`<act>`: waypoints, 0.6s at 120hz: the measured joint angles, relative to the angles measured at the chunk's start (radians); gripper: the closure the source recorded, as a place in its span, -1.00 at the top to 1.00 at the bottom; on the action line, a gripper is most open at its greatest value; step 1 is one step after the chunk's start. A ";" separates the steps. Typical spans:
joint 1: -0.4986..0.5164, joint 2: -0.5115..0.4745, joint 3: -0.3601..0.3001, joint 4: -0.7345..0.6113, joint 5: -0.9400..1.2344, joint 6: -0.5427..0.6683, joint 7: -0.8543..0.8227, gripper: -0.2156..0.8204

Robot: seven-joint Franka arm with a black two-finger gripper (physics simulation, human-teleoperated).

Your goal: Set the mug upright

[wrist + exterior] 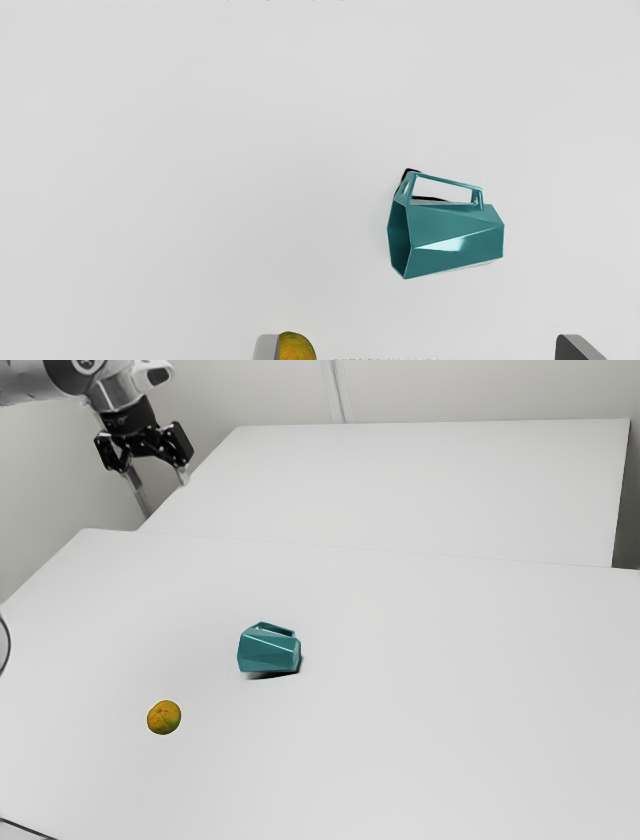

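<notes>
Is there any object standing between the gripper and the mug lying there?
Nothing visible stands between the open gripper and the mug, which lies on its side. The yellowish fruit rests on the table, apart from the mug.

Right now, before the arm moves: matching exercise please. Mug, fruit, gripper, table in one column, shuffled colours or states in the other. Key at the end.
Column 1
1. Mug
2. Fruit
3. Gripper
4. Table

Column 2
A. Raised, fingers wide apart
B. Flat and white, with two things lying on it
C. Round, yellow-orange with a greenish tinge
D. Teal, tipped onto its side

Pairs: 1-D, 2-C, 3-A, 4-B
</notes>
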 joint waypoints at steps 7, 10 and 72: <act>-0.004 -0.004 -0.019 -0.011 -0.008 0.008 0.000 0.58; -0.005 -0.006 -0.022 -0.020 -0.012 0.013 0.001 0.58; -0.001 0.019 0.285 -0.713 -0.828 0.316 0.427 0.58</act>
